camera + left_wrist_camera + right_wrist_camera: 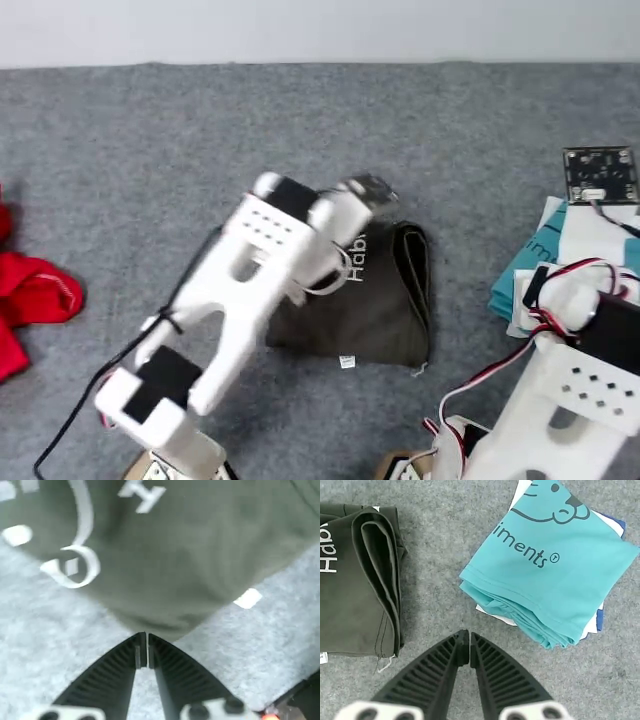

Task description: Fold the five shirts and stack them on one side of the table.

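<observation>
noting a dark olive shirt (pixel 385 300) folded into a rough square at mid tabletop (pixel 150 130), lettering up, thick layered edge toward the pile on the right. finding the left claw (pixel 142 647) with tips pressed together right at the shirt's hem; cannot tell whether any cloth is pinched between them. finding the right claw (pixel 470 650) likewise closed, on nothing, hanging over bare grey cover between the olive shirt and the pile. logging the pile at the right side: teal shirt (pixel 555 575) on top, white and blue layers under it. logging a red shirt (pixel 30 295) crumpled at the far left edge, not yet folded. small dark board (pixel 600 175) above the pile is the right arm's own camera.

judging the step in hand as moving the folded olive shirt onto the teal one.

doing it well:
- open wide first, then slide one tip under every layer at the hem, not just the top one.
- better to grip the thick layered edge, or take two corners, one per claw, to avoid unrolling the square.
- lift only enough to clear the pile, carry flat and slow.
- lay down with edges squared to the teal shirt.
- watch for drag on the cover pulling lower layers out, and for nudging the pile askew.
</observation>
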